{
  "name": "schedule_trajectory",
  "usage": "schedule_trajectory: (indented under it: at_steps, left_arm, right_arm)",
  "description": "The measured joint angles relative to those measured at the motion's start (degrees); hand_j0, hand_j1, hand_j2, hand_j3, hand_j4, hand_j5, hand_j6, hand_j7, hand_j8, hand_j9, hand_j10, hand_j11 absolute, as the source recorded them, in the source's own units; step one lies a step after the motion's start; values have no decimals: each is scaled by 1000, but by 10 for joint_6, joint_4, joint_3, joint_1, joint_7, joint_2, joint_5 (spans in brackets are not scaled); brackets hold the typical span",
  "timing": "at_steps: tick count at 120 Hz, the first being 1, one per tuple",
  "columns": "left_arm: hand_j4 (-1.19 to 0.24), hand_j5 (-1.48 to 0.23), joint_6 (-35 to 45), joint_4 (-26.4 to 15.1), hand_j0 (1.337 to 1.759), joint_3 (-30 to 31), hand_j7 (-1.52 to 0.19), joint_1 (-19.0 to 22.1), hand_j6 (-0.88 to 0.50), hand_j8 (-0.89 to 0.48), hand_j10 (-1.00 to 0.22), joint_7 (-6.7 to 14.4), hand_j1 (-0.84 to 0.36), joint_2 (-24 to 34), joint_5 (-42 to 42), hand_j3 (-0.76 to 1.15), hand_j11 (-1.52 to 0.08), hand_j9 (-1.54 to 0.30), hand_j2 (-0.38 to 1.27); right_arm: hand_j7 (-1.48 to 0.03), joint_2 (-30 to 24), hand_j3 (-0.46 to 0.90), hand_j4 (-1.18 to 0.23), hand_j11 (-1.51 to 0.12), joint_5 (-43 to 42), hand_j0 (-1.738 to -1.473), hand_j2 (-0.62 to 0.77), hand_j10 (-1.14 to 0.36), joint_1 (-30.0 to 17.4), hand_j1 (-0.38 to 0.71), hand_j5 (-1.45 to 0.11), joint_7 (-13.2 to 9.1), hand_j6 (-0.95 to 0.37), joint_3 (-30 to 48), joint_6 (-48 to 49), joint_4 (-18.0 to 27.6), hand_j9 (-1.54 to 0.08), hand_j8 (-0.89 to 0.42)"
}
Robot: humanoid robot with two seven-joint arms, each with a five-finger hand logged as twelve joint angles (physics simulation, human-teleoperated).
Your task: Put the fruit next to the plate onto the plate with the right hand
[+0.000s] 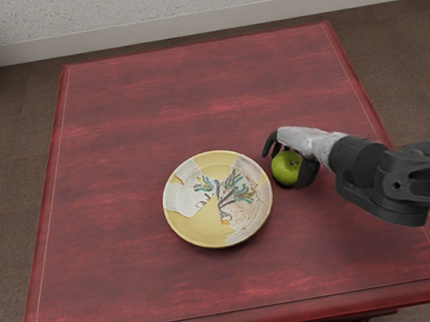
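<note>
1. We count one table (137, 290), a red wooden one that fills most of the head view, standing on a brown floor with a pale wall behind it.
2. We count one plate (186, 225). It is round and yellow, with pale patches and a blue-green branch pattern, and it lies flat a little below the table's middle.
3. We count one fruit, a green apple (285, 167). It sits just beside the plate's right rim, on the table surface and not on the plate. We cannot tell whether the apple and the rim touch.
4. We count one hand in view, the right hand (300, 151). Its dark arm (383, 178) comes in from the picture's right edge.
5. The right hand is curled around the green apple. Its fingers (269, 147) bend over the top and far side of the fruit, and the palm and lower part of the hand cup its right side, so the hand has closed on it.
6. The plate carries nothing on its face.
</note>
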Motion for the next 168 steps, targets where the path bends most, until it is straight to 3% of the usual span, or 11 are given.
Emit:
schedule_trajectory:
  at_steps: [35,53,60,67,77,84,90,101,121,141,168]
  left_arm:
    - [-230,-299,0,0,1658,0,-299,0,-230,-230,-230,0,73,0,0,0,-299,-299,46]
    - [-230,-299,0,0,1658,0,-299,0,-230,-230,-230,0,73,0,0,0,-299,-299,47]
    - [-230,-299,0,0,1658,0,-299,0,-230,-230,-230,0,73,0,0,-1,-299,-299,47]
    - [-230,-299,0,0,1658,0,-299,0,-230,-230,-230,0,73,0,0,-1,-299,-299,47]
    - [-230,-299,0,0,1658,0,-299,0,-230,-230,-230,0,73,0,0,-1,-299,-299,47]
    - [-230,-299,0,0,1658,0,-299,1,-230,-230,-230,0,73,0,0,0,-299,-299,47]
    - [-230,-299,0,0,1658,0,-299,0,-230,-230,-230,0,73,0,0,0,-299,-299,46]
    - [-230,-299,0,0,1658,0,-299,0,-230,-230,-230,0,73,0,0,0,-299,-299,46]
    - [-230,-299,0,0,1658,0,-299,0,-230,-230,-230,0,73,0,0,0,-299,-299,46]
    - [-230,-299,0,0,1658,0,-299,0,-230,-230,-230,0,73,0,0,0,-299,-299,46]
    - [-230,-299,0,0,1658,0,-299,0,-231,-230,-230,0,73,0,0,0,-299,-299,46]
  right_arm:
    - [-733,2,-2,-549,-750,-2,-1652,46,-529,-2,188,-754,0,-392,-5,-16,-2,-751,-323]
    - [-812,3,-2,-639,-807,-5,-1650,133,-543,-5,201,-795,0,-421,-16,-29,-6,-818,-355]
    - [-848,3,-1,-644,-855,-7,-1648,86,-546,-6,190,-837,0,-418,-18,-32,-8,-861,-334]
    - [-884,3,0,-625,-895,-4,-1648,204,-557,-5,216,-874,0,-390,-20,-34,-9,-900,-347]
    - [-962,2,-2,-594,-983,6,-1646,204,-542,-1,216,-964,0,-368,-20,-33,-10,-986,-342]
    - [-1005,1,0,-625,-1027,13,-1647,325,-576,2,208,-1003,0,-399,-20,-31,-10,-1030,-376]
    - [-1033,0,0,-665,-1057,26,-1647,344,-636,10,176,-1033,0,-413,-20,-28,-10,-1055,-395]
    - [-1070,-2,1,-677,-1104,60,-1648,435,-675,33,168,-1094,0,-420,-18,-14,-9,-1107,-411]
    - [-1106,-13,0,-672,-1166,138,-1650,330,-678,84,105,-1166,1,-426,-6,41,-8,-1169,-399]
    - [-1122,-49,3,-673,-1223,236,-1652,374,-691,111,103,-1204,1,-428,55,167,-13,-1218,-402]
    - [-1130,-61,3,-625,-1277,393,-1655,372,-642,169,125,-1276,1,-397,73,264,-17,-1252,-342]
